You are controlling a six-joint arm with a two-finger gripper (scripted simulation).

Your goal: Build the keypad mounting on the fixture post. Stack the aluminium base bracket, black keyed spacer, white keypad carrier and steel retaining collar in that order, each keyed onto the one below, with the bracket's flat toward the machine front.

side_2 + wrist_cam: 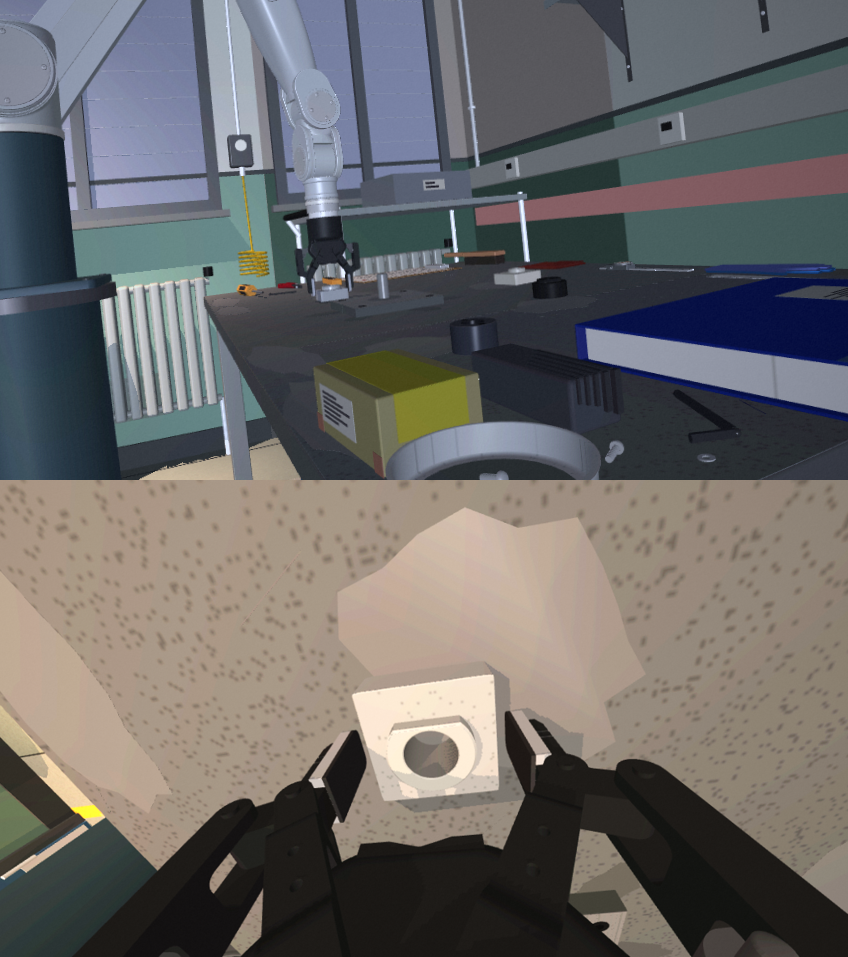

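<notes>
The aluminium base bracket [331, 292] [432, 731] is a pale square block with a round bore and a raised keyed boss. It lies flat on the bench, just left of the fixture plate. My gripper [329, 279] [433, 752] is open and lowered around the bracket, one finger on each side, holding nothing. The fixture post [384, 285] stands bare on its grey plate [393, 303]. The white keypad carrier [516, 276] lies further right, with the black keyed spacer [548, 288] beside it. The steel retaining collar [473, 335] sits nearer the camera.
A blue box [726, 342] fills the bench's right side. A yellow carton [397, 403], a black finned block [547, 383] and a white ring [494, 455] crowd the near end. A hex key [705, 416] lies by the box. The bench's left edge runs close to the bracket.
</notes>
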